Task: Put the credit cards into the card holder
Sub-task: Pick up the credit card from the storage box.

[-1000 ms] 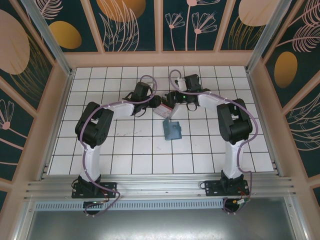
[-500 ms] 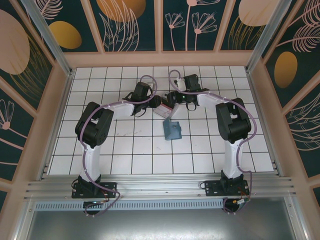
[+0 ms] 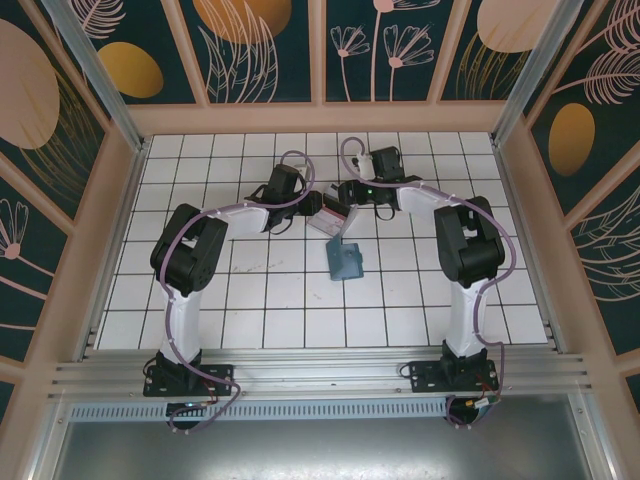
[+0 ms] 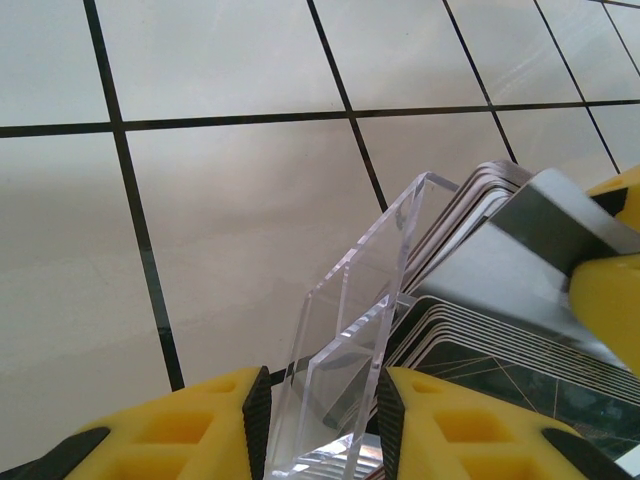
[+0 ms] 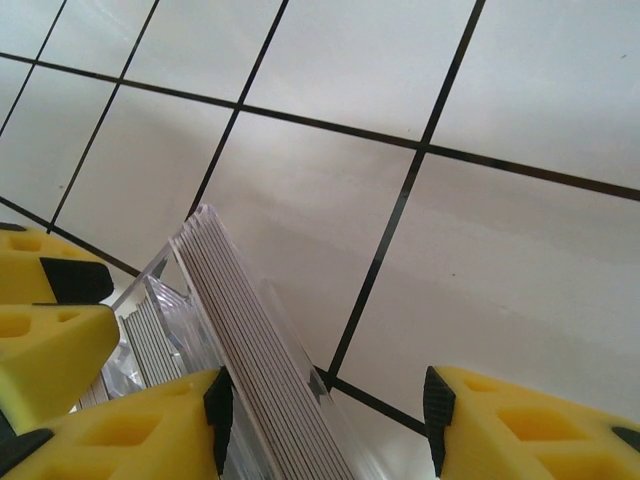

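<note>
A stack of credit cards stands on edge in a clear plastic stand at mid table. My left gripper is shut on the side wall of that stand, both pads against the acrylic. The credit cards show just right of the wall. From the other side my right gripper straddles the stack and is open: its left pad is at the cards, its right pad well apart. The card holder, a teal-blue wallet, lies on the tiles just in front of both grippers.
White tiled floor with black grout lines surrounds the stand. The left gripper's yellow fingers sit just left of the stand in the right wrist view. Wooden frame walls border the table on three sides.
The right gripper's jaws have narrowed around the card stack, and the arm has edged slightly to the right. The left gripper has kept its hold and place.
</note>
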`<state>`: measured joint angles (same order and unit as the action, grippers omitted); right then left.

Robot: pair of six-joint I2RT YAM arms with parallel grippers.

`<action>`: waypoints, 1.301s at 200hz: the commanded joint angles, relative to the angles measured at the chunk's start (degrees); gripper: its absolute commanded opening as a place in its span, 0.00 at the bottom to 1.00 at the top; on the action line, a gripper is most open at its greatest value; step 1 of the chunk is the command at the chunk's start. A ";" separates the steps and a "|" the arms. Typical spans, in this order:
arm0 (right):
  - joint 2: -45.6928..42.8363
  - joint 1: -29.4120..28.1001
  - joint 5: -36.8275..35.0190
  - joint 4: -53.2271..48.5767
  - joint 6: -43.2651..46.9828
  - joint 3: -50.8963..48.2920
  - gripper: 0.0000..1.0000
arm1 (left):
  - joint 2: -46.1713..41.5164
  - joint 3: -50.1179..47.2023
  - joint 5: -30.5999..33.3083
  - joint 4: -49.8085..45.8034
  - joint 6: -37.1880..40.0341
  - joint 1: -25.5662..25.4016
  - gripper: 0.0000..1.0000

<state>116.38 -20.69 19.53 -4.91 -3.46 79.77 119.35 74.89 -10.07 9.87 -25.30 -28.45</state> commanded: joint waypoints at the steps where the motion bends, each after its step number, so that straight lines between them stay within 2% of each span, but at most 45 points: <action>1: -3.02 1.16 -2.79 2.12 -0.93 -0.42 0.56 | 1.33 -2.27 1.14 -5.58 1.31 -0.03 0.37; 52: -1.95 1.12 -1.78 1.07 -0.49 0.14 0.54 | 1.14 -1.95 1.42 -5.82 1.39 -0.02 0.37; 176: -3.34 1.05 -1.52 1.00 -0.31 0.58 0.31 | 1.16 -1.35 1.10 -6.09 1.22 -0.02 0.37; 260: -3.81 1.32 -0.39 0.29 0.72 0.61 0.24 | 1.49 -1.41 1.14 -6.27 1.28 -0.03 0.37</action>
<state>114.67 -20.45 22.65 -4.58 -3.22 79.77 119.35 74.89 -9.37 10.09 -25.30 -28.49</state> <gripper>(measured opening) 0.251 0.367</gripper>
